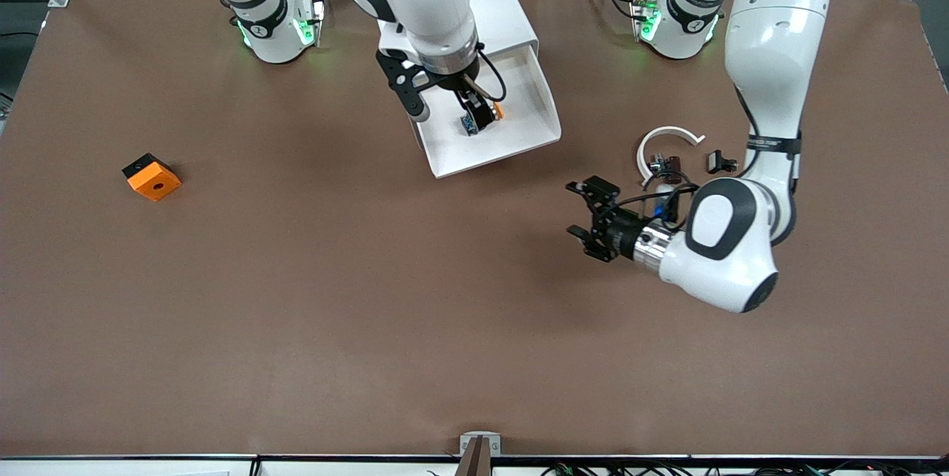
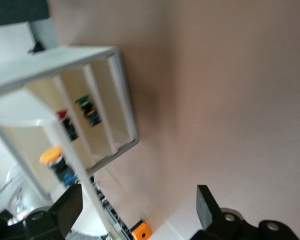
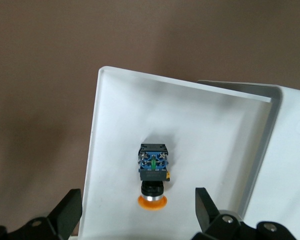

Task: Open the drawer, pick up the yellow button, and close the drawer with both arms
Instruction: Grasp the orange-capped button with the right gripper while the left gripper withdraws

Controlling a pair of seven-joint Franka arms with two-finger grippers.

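The white drawer point(image 1: 519, 136) stands pulled out of its white cabinet point(image 1: 508, 12), toward the front camera. The button point(image 1: 474, 120) lies on its side on the drawer floor, with an orange cap, black middle and blue base point(image 3: 153, 167). My right gripper point(image 1: 452, 111) hangs over the drawer, open, its fingers either side of the button's cap without touching it point(image 3: 136, 200). My left gripper point(image 1: 582, 215) is open and empty above the bare table, beside the drawer's front end toward the left arm's end. In the left wrist view the left gripper point(image 2: 139, 197) points past the drawer point(image 2: 121, 90).
An orange block with a hole point(image 1: 151, 176) sits toward the right arm's end of the table. A white open ring point(image 1: 667, 141), a small dark part point(image 1: 663, 164) and a black clip point(image 1: 721, 161) lie close by the left arm's elbow.
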